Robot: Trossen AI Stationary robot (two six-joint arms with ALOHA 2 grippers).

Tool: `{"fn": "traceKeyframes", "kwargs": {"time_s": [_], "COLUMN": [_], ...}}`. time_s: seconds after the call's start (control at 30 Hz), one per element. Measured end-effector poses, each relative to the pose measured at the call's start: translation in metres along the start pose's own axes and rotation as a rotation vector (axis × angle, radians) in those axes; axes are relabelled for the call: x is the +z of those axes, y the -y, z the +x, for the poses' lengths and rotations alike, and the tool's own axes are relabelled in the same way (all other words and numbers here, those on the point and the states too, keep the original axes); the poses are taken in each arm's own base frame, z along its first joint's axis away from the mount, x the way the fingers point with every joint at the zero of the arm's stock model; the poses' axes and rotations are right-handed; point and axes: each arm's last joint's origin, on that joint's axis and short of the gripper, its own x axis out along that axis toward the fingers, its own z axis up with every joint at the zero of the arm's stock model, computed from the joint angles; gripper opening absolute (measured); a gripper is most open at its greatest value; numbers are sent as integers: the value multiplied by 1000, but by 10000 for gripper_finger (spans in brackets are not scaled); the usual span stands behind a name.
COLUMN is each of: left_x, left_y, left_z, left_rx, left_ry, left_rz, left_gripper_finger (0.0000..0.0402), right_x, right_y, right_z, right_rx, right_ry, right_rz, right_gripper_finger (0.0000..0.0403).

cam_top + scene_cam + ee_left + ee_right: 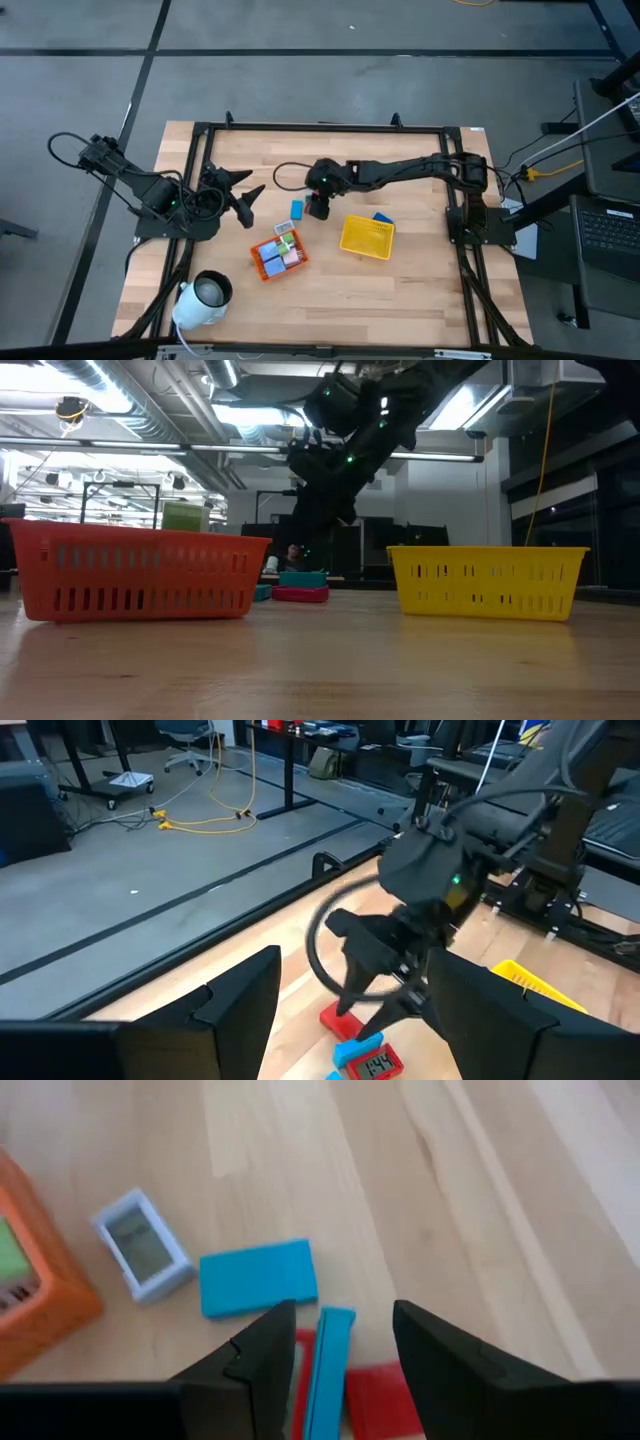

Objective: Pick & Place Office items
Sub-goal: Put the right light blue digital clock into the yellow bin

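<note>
My right gripper point(318, 208) hangs open over the middle of the table, pointing down. In its wrist view its two fingers stand on either side of a thin light blue piece point(330, 1370) that lies on a red piece point(375, 1402), without touching either. A flat blue piece point(258, 1277) and a white piece with a small screen point(142, 1255) lie on the wood just beyond. The low view shows the teal and red pieces point(300, 587) stacked on the table below the gripper point(325, 525). My left gripper point(250, 196) waits open at the left, facing them.
The orange tray point(262, 268) sits near the pieces toward the near edge and holds several small pieces. The yellow tray point(367, 237) is to its right, with a blue piece point(382, 217) behind it. A white cylinder point(205, 298) lies at the near left corner.
</note>
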Motion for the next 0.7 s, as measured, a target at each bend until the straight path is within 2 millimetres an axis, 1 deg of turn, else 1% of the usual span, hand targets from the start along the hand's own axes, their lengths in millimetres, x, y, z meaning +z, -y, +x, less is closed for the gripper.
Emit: {"fn": "traceKeyframes", "kwargs": {"time_s": [0.07,0.2,0.43,0.6,0.7], "left_x": [0,0,0,3,6], "left_y": [0,0,0,-4,-8], "left_z": [0,0,0,-2,-5], "left_rx": [0,-1,-1,-16,-22], "left_ry": [0,-1,-1,-5,-1], "left_rz": [0,0,-2,-20,-35], "left_gripper_finger": [246,246,246,246,246], "right_x": [-1,-9,-7,-14,-15], "right_y": [6,11,10,11,10], "right_z": [7,19,19,31,34], "right_rx": [26,48,52,69,77], "right_ry": [6,-41,-19,-45,-34], "right_rz": [15,49,22,20,19], "right_gripper_finger": [176,176,176,176,176]}}
